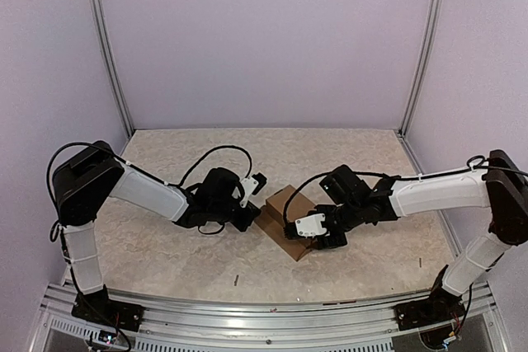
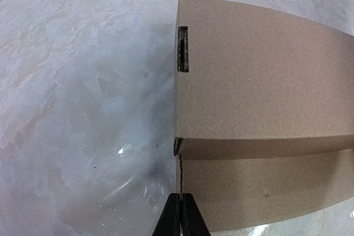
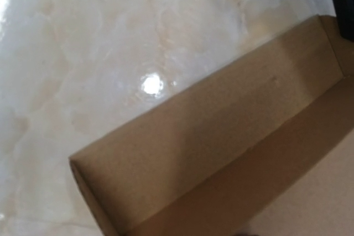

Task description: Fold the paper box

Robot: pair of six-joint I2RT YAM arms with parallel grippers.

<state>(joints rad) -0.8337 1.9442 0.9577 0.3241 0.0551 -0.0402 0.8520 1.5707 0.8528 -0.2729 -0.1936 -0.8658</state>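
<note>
The paper box (image 1: 279,206) is a brown cardboard piece lying in the middle of the table between both arms. In the left wrist view the paper box (image 2: 260,70) shows a flat panel with a slot, and a lower flap folded under it. My left gripper (image 2: 181,213) is shut on the corrugated edge of that flap; from above, the left gripper (image 1: 255,210) sits at the box's left side. My right gripper (image 1: 318,241) rests against the box's near right corner. Its fingers do not show in the right wrist view, where a box wall (image 3: 210,147) fills the lower right.
The table is pale marbled stone (image 1: 165,253). Two small dark specks lie on it (image 1: 236,280) (image 1: 419,262). Metal frame posts (image 1: 107,47) (image 1: 422,47) stand at the back corners, and a metal rail (image 1: 264,315) runs along the near edge.
</note>
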